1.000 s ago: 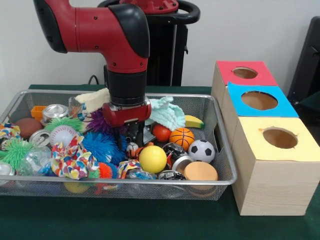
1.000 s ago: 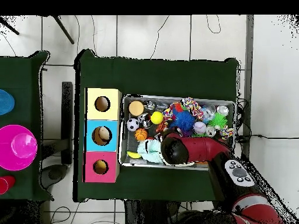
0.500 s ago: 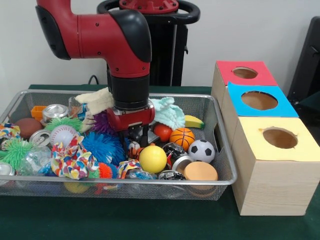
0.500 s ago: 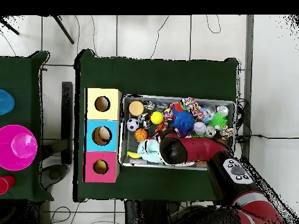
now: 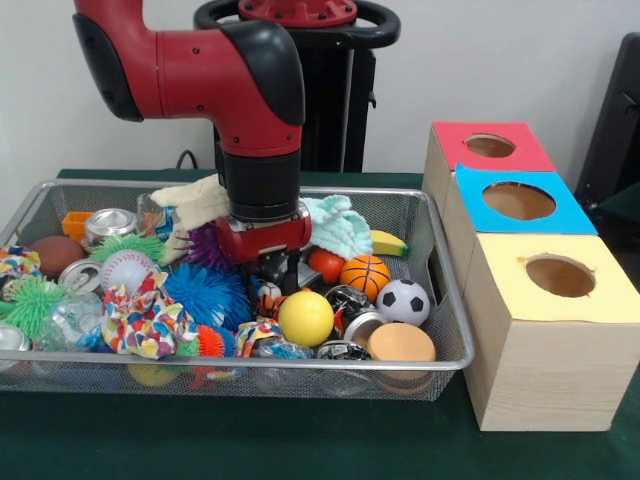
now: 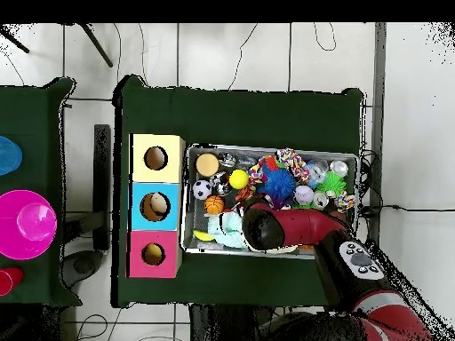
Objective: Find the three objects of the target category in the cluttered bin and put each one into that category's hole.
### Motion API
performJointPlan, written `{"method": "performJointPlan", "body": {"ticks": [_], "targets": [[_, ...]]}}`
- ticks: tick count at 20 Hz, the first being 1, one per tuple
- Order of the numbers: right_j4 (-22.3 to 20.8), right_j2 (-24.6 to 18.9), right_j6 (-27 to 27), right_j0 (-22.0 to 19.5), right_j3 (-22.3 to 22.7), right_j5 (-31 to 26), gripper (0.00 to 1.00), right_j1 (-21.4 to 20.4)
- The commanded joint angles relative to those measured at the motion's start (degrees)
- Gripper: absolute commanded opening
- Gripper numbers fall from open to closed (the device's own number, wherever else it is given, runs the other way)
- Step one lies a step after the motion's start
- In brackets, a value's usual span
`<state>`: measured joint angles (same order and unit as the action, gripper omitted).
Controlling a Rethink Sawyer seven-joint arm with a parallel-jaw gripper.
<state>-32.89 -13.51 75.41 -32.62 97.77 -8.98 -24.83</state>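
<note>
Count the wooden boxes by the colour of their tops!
Red-topped box: 1
Blue-topped box: 1
Yellow-topped box: 1
Total: 3

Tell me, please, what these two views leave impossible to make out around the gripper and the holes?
- Gripper: front view, its tips sink among the toys in the bin; open or shut is unclear. Overhead, the arm covers it.
- Red-faced hole: both views show only a dark inside.
- Toys under the arm: hidden overhead.
</note>
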Motion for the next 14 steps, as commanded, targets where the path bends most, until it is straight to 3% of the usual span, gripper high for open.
{"method": "performJointPlan", "body": {"ticks": [1, 3, 4, 14], "targets": [[-0.33, -5.18, 7.11, -1.27, 2.17, 3.03, 1.00, 4.85], [0.08, -5.17, 7.33, -1.50, 2.36, 2.65, 1.00, 5.08], [-0.08, -5.06, 7.43, -1.45, 2.37, 3.11, 0.00, 5.07], [-0.60, -5.53, 6.44, -1.61, 1.96, 2.85, 0.00, 5.11]]}}
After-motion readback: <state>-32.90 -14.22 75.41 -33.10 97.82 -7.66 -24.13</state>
